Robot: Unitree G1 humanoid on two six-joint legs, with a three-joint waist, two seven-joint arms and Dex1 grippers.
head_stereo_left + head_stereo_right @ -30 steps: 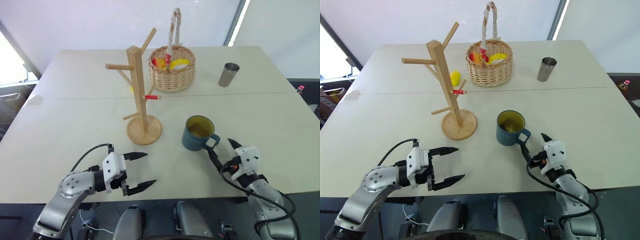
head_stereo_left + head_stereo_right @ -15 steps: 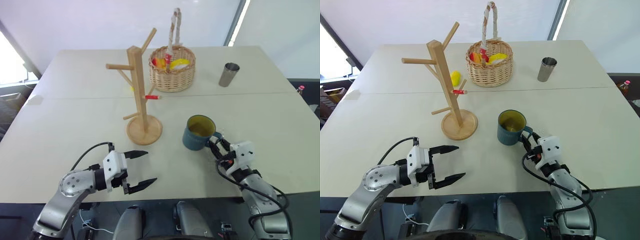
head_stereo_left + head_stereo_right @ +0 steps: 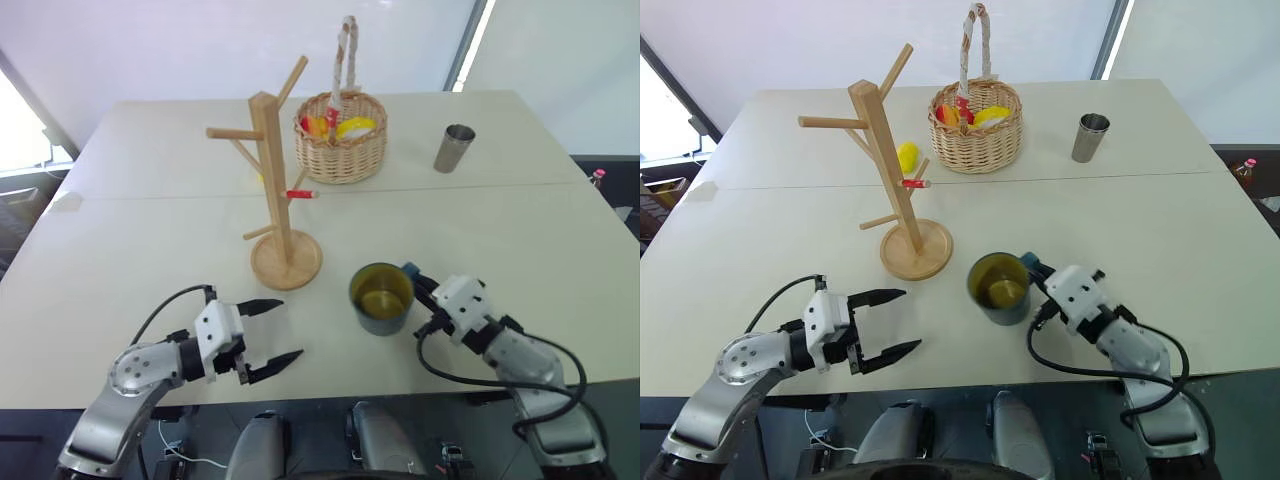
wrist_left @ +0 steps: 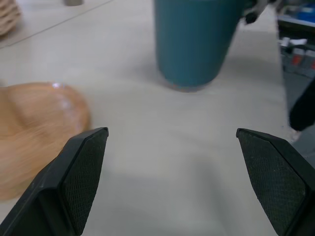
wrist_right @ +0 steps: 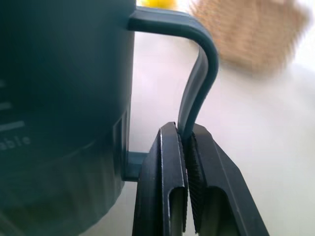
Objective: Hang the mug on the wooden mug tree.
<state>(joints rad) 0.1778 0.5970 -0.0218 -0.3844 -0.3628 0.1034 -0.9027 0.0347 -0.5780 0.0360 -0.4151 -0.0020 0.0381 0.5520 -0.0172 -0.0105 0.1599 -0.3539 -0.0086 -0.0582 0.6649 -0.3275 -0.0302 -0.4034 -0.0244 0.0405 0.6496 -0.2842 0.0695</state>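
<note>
The mug [image 3: 381,297] is now off the table [image 3: 150,250], shifted left toward the robot versus a second ago, near the wooden mug tree [image 3: 275,190]. Right gripper [image 5: 186,142] has gone from open to clenched on its handle: grasp done, carry to a peg next. Left gripper [image 3: 272,335] idles open.

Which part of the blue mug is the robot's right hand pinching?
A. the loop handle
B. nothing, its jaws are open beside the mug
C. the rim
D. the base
A: the right wrist view shows the right gripper with its jaws closed on the handle of the mug.
</note>
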